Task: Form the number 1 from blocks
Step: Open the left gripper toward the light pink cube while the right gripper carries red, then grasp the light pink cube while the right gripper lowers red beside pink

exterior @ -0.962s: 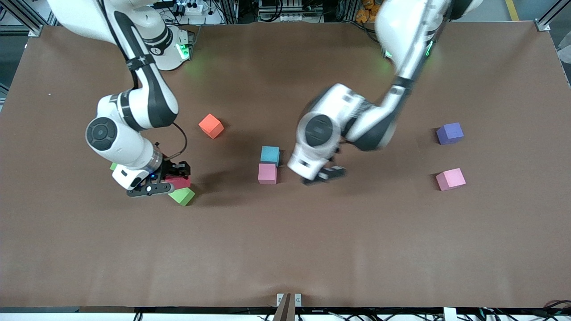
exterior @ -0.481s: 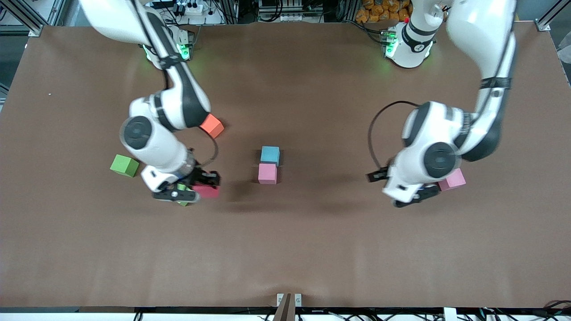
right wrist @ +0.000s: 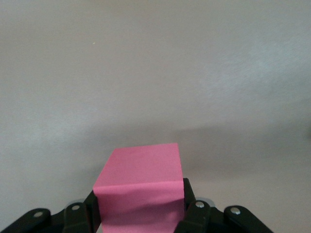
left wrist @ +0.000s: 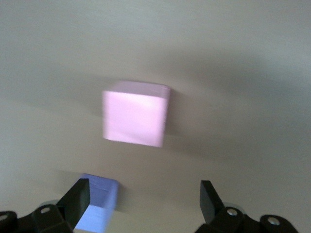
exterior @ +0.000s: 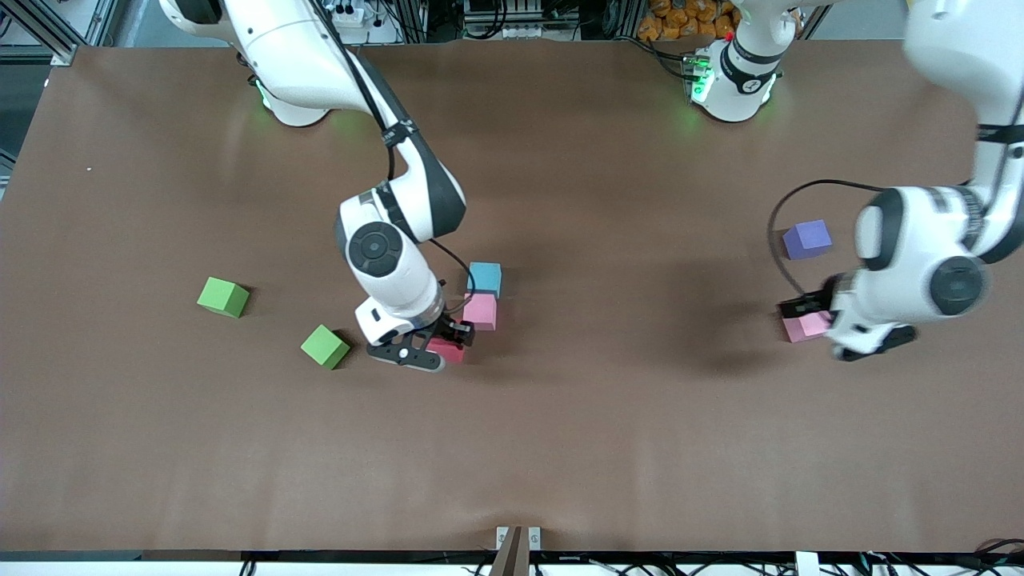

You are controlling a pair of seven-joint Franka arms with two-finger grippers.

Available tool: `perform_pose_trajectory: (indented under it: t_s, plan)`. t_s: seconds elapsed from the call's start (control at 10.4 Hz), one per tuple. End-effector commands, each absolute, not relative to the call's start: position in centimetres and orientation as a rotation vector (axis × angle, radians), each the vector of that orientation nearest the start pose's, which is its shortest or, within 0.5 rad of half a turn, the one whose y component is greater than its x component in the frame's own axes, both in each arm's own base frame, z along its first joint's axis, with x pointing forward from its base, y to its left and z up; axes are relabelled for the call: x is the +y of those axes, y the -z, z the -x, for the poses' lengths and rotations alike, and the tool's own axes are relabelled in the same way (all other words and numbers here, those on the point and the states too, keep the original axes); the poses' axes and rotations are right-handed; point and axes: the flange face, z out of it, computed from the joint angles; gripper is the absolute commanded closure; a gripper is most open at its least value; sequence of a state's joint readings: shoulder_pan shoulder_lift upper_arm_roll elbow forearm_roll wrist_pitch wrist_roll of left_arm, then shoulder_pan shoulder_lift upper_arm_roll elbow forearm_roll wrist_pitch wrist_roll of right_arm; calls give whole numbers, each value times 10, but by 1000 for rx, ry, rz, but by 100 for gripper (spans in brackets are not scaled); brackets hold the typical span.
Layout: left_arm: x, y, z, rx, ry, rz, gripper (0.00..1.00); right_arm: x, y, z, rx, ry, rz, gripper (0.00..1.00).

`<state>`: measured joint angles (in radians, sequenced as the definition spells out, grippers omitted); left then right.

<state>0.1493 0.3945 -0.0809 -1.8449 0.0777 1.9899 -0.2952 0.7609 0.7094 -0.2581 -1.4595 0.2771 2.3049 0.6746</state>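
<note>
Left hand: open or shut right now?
Open. In the left wrist view the left hand has its fingers spread wide with nothing between them, hanging over the light pink block toward the left arm's end.

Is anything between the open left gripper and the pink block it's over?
Nothing visible. The left gripper hangs open over the light pink block, with only bare table between; the purple block sits beside it.

We note the blocks, e.g. the crimson block (right wrist: 141, 187), look matte, foam-like; table cover (exterior: 560, 448) matte brown, paper-like, faintly creased; arm shells (exterior: 384, 248) glossy white plastic.
</note>
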Motion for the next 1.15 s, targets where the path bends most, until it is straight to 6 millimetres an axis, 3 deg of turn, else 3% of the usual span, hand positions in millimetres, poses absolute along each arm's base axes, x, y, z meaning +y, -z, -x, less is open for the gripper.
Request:
perform_pose_trajectory:
  t_s: [0.0,0.1,0.29,1.06]
  plan:
    - [87,-285,-601,-484,-330,3032,0,406,-285,-630,452,247,2907,49]
    - [91,-271,-605,-494,-309,3038,0,415,-273,-624,433,245,2917,49]
    - [90,-245,-611,-514,-265,3048,0,418,-268,-622,406,244,2930,49]
    - [79,-225,-615,-535,-268,3056,0,427,-238,-611,332,195,2978,48]
